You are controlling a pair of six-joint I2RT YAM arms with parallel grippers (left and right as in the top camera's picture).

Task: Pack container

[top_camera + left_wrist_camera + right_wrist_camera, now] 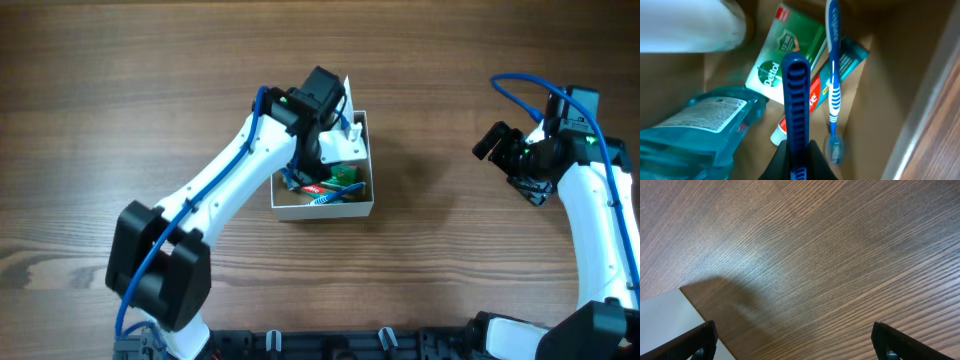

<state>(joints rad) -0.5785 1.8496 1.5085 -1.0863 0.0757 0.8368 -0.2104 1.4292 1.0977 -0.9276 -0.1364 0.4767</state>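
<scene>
One container point(325, 210) stands on the bench point(100, 100). The toiletries count six, one of each kind: one blue-and-white toothbrush point(833, 90), one red-and-white toothpaste tube point(816, 92), one green Dettol pack point(782, 57), one clear blue bottle with a white label point(705, 125), one blue ridged handle point(796, 100), and one white object point(685, 25) too blurred to name. There are two white robot arms, left point(215, 190) and right point(600, 220).

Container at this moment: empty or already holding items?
Holding items: toothbrush, green Dettol box, toothpaste tube and blue bottle lie in the container; left fingers grip a blue handle.
</scene>
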